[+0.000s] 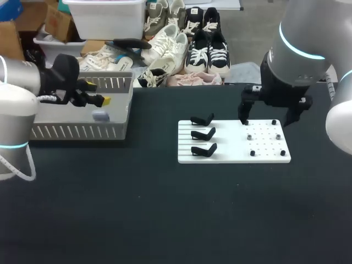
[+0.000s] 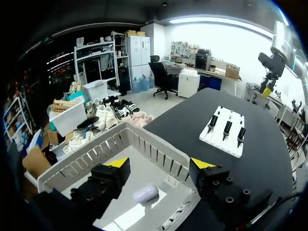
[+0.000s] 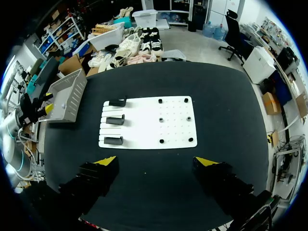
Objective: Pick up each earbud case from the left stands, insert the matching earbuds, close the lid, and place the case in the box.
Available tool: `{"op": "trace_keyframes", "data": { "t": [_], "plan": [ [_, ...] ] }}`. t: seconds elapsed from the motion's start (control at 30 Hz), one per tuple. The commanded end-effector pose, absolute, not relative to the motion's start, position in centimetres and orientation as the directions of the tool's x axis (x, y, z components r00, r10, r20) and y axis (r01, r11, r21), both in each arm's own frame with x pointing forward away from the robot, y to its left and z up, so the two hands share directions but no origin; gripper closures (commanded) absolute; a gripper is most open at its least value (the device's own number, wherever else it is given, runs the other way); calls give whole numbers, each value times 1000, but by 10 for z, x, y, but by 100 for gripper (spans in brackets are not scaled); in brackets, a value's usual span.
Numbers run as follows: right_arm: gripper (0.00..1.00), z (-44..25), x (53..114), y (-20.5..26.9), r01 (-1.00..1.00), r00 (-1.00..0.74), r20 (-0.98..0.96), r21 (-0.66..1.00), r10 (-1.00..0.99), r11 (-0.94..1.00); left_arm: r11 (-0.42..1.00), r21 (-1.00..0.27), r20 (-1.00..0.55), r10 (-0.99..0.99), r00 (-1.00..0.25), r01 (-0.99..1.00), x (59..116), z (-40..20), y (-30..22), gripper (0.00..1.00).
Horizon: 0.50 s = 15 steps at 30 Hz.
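A pale lilac earbud case (image 2: 146,193) lies with its lid closed on the floor of the grey slatted box (image 2: 144,139), under my left gripper (image 2: 161,163), whose fingers stand open and apart from it. In the head view the left gripper (image 1: 99,92) hangs over the box (image 1: 82,132) with the case (image 1: 100,115) below it. Three black stands (image 1: 202,135) on the white board (image 1: 264,157) carry nothing. My right gripper (image 1: 267,115) hovers open above the board's right half; the right wrist view shows it (image 3: 156,161) high over the board (image 3: 154,130), holding nothing.
Small black pegs (image 1: 264,144) dot the board's right half. The box sits at the table's far left edge. Dark tabletop (image 1: 165,209) stretches in front of the board and the box.
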State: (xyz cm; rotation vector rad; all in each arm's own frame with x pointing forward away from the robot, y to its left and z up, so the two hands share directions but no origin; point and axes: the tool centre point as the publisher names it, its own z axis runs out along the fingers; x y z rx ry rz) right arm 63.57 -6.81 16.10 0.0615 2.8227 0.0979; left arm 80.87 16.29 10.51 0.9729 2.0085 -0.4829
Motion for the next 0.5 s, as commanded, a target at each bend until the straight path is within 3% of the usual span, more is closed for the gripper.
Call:
{"op": "trace_keyframes", "data": {
  "t": [0.03, 0.37, 0.5],
  "plan": [
    [0, 161, 632, -69, 36, -946, -318, 74, 58, 997, 553, 24, -834, 470, -289, 833, 782, 136, 156, 0],
    [0, 161, 632, -69, 36, -946, -318, 74, 58, 997, 321, -10, -879, 448, -161, 947, 702, 146, 101, 0],
    [0, 161, 632, -69, 36, -946, -318, 74, 58, 997, 321, -10, -879, 448, -161, 947, 702, 146, 101, 0]
  ]
}}
